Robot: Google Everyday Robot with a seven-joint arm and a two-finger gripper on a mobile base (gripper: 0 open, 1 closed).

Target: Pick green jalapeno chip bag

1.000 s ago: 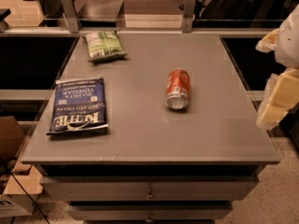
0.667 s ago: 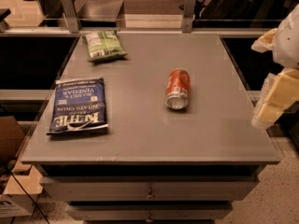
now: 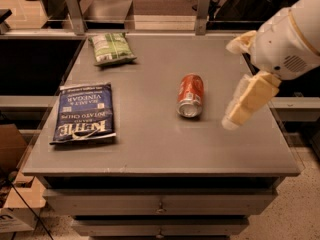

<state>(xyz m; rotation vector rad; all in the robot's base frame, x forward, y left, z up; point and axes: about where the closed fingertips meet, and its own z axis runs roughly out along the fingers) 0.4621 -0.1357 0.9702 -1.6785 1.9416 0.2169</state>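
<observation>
A red can (image 3: 190, 95) lies on the gray table (image 3: 150, 154). Left of the can lies a blue bag (image 3: 84, 112), back-left a green bag (image 3: 111, 48). The open tool (image 3: 229, 84) hangs right of the can.

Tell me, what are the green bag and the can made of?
The green bag is probably thin plastic film: crinkly and puffy. The can looks like metal: shiny silver end, orange side. The gripper hangs open over the table near its right edge.
</observation>
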